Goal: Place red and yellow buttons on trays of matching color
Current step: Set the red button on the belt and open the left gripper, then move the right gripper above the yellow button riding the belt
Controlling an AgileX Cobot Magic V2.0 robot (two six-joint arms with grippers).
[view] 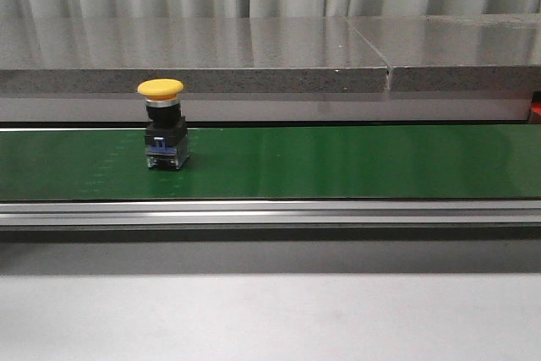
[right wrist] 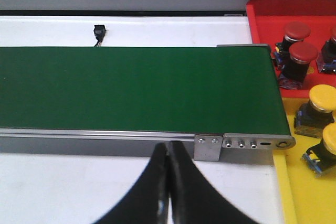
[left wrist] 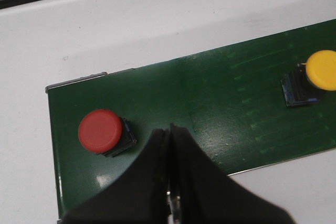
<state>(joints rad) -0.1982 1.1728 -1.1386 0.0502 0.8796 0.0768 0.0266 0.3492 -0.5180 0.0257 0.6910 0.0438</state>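
Yellow button: a yellow button (view: 161, 89) stands upright on the green conveyor belt (view: 338, 162), toward its left in the front view; the left wrist view shows it (left wrist: 321, 70) at the belt's far stretch.
Red button: a red button (left wrist: 99, 130) sits near the belt's end, just beside the left gripper's tips and apart from them.
Left gripper: the left gripper (left wrist: 169, 129) hangs over the belt, fingers pressed together, holding nothing.
Right gripper: the right gripper (right wrist: 167, 148) hovers at the belt's metal rail (right wrist: 105, 135), fingers together, empty.
Red tray: the red tray (right wrist: 262, 14) beyond the belt's other end holds red-capped buttons (right wrist: 303, 53).
Yellow tray: the yellow tray (right wrist: 291, 192) beside it holds yellow-capped buttons (right wrist: 321, 98).
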